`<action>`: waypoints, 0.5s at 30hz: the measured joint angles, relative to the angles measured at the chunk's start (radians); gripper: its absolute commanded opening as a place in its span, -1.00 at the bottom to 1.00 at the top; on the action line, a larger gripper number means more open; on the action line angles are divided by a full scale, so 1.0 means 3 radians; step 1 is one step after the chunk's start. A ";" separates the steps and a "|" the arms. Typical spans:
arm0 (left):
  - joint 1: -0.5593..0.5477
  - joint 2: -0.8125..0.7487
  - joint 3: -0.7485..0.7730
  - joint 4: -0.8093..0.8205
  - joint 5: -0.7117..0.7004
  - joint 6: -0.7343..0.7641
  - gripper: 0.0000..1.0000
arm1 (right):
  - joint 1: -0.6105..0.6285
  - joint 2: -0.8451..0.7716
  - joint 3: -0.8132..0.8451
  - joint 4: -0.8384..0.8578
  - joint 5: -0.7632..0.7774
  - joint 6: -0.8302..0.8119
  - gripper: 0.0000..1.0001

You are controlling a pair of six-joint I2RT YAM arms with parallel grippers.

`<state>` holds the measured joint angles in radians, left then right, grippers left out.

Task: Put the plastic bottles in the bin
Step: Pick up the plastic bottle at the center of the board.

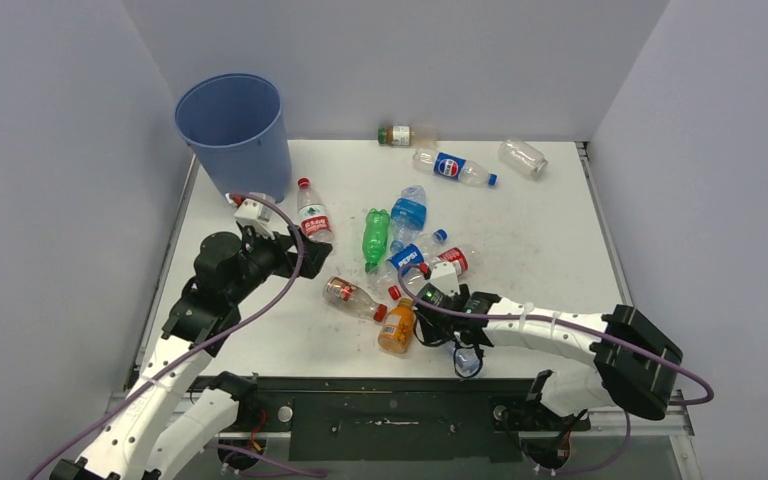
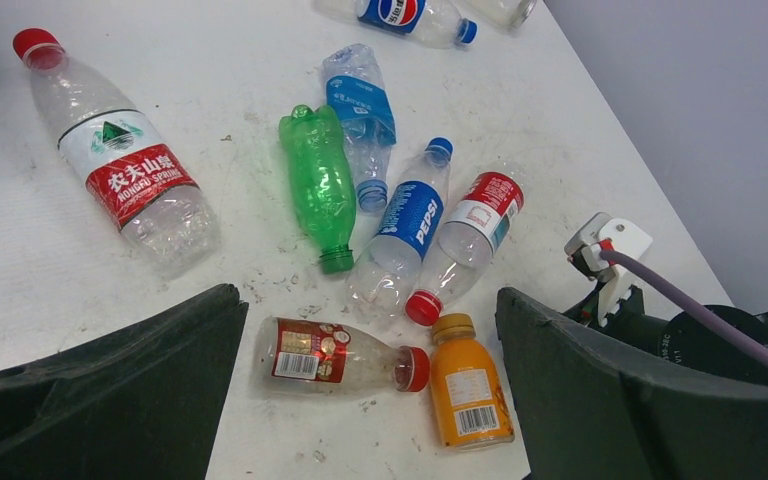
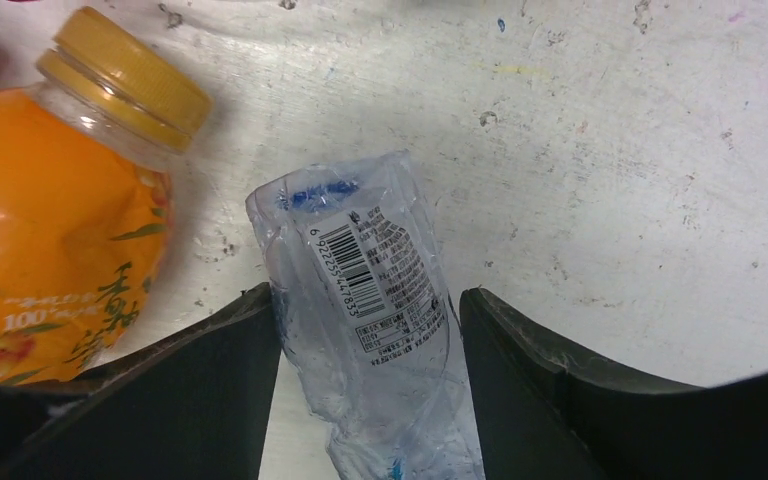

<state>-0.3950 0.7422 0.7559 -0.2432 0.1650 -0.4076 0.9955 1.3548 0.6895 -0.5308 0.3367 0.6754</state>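
Evidently, the right pincer (image 3: 365,300) straddled the crushed clear bottle (image 3: 360,250) at the near edge of the bench (image 3: 610,150), beside the orange bottle (image 3: 50,230), long axis running between the jaws; whether it was clamped could not be told.

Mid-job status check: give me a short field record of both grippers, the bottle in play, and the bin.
left gripper: open, holding nothing
right gripper: jaws on either side of the crushed clear bottle; firm grip not confirmable
neighbour: orange bottle, close beside the crushed one
bin: upright at the far left corner; no bottle visible inside
loose bottles: about eleven, all outside the bin
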 measured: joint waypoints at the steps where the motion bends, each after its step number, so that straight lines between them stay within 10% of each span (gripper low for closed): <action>1: -0.0001 -0.0009 0.0000 0.0000 0.0000 0.0001 0.92 | 0.0000 -0.0038 0.0000 -0.0005 -0.0015 -0.0010 0.02; 15: -0.0048 -0.0130 -0.0051 0.0023 -0.0099 -0.0015 0.92 | 0.0000 -0.0649 0.0373 -0.0341 -0.0134 -0.0080 -0.65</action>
<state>-0.4095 0.7033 0.7406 -0.2363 0.1352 -0.4122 0.9955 1.1603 0.8013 -0.6331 0.2966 0.6514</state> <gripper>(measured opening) 0.963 0.589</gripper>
